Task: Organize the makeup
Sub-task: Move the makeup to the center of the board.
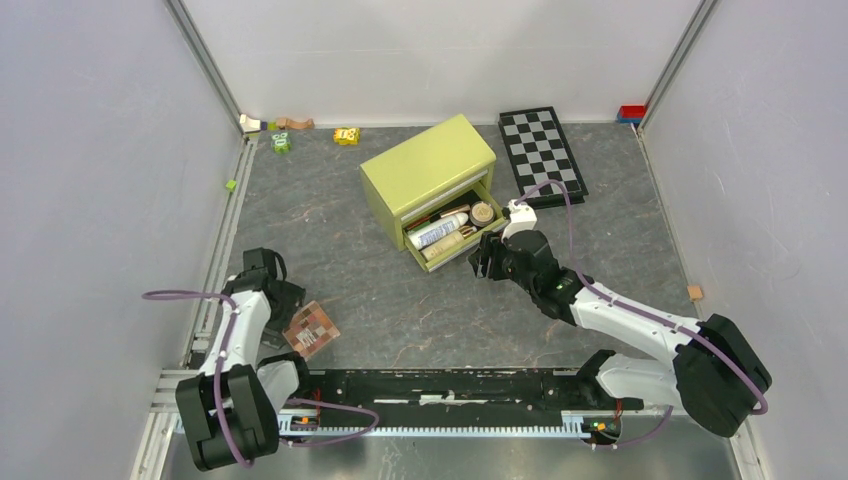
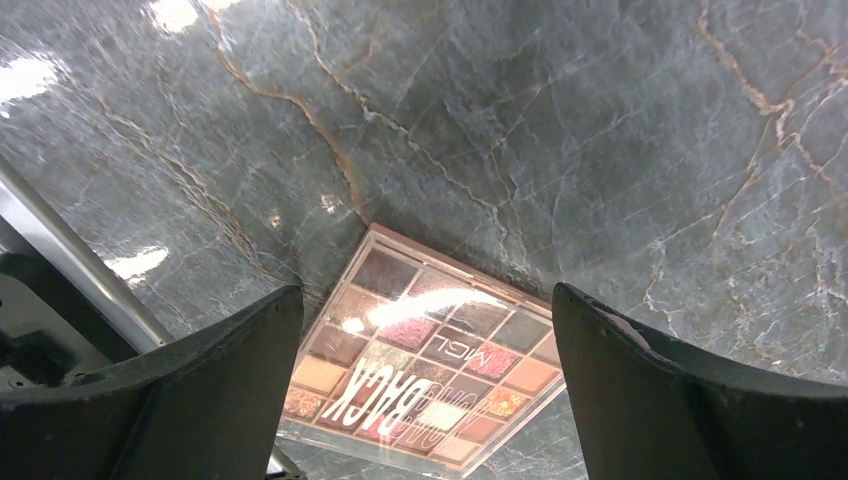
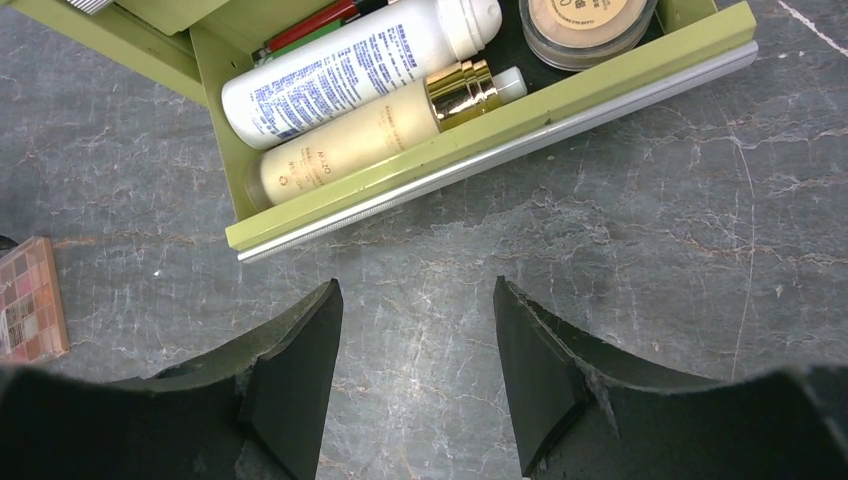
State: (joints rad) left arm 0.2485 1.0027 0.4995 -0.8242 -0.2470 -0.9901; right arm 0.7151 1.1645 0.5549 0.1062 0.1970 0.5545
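Makeup: judged nearly all put away. Found tube [image 3: 350, 70], bottle [image 3: 350, 140], jar [image 3: 585, 25] and red stick [image 3: 310, 25] lying in the open drawer [image 3: 500, 130] of the green box [image 1: 428, 165], just ahead of the right tool [image 3: 418, 290]. Saw that tool with jaws apart over bare counter [image 3: 650, 250], gripping nothing.

Counted one piece left out: palette [image 2: 425, 365], flat on the counter, below and between the fingers [image 2: 200, 380] of the left tool [image 2: 423, 295], well off to the left of the right tool. Saw the left tool spread wide, not closed on the palette, with no finger touching it. Reckoned what was left: close on the palette, carry it across to the drawer, then perhaps push the drawer shut.

Noted a checkerboard [image 1: 543, 152] beyond the right tool, past the box; toy blocks [image 1: 346, 135] far ahead of the left tool by the back wall; a tan block [image 1: 694, 292] off to the right of the right arm. Saw none of these on the line from palette to drawer. Judged the right tool itself, parked at the drawer front, the likeliest obstruction. Judged the drawer, crowded by tube and bottle along its front, short of flat room for something as broad as the palette. Could not tell what lay deeper in, under the box.
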